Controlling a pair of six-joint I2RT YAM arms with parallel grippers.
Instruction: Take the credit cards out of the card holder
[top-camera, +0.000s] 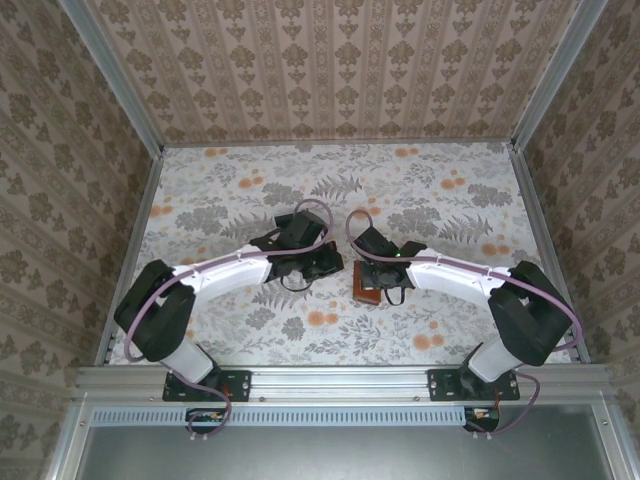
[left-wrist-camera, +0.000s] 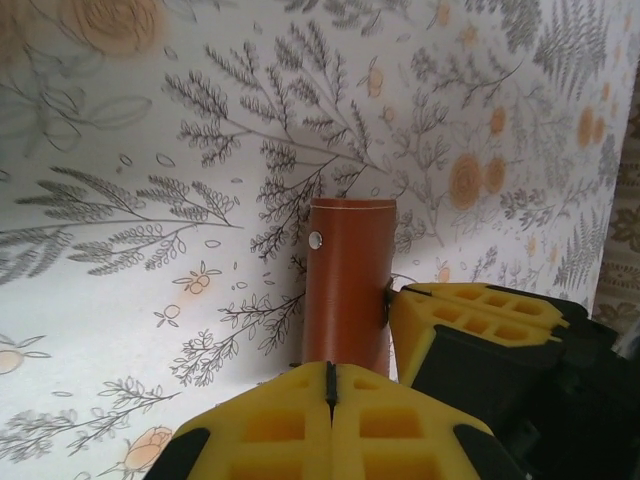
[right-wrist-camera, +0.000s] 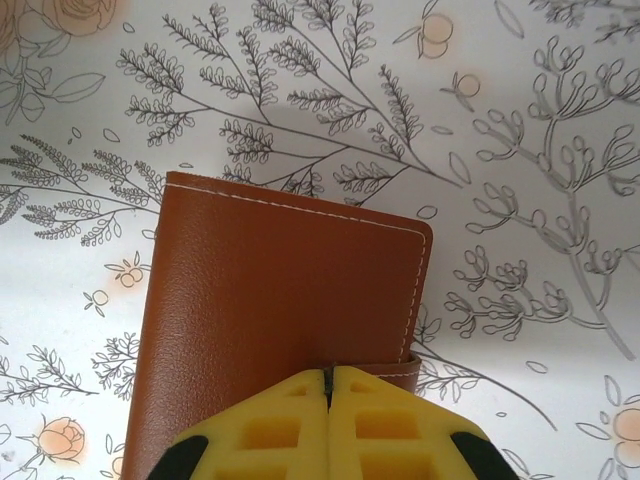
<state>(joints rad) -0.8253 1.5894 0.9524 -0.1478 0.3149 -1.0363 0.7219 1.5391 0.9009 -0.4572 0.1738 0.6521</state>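
Right wrist view: closed brown leather card holder (right-wrist-camera: 280, 300) lies flat just ahead of clenched right end effector (right-wrist-camera: 329, 385); left end effector (left-wrist-camera: 330, 385), also clenched, out of view.

Beige damask wallpaper walls (top-camera: 340, 70) enclose a floral-patterned table (top-camera: 230, 190) — aluminium rails (top-camera: 340, 380) frame it

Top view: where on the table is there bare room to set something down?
Bare: the far strip of the table below the back wall, and both far corners. Crowded: the middle, where the left claw and right claw meet at the wallet.
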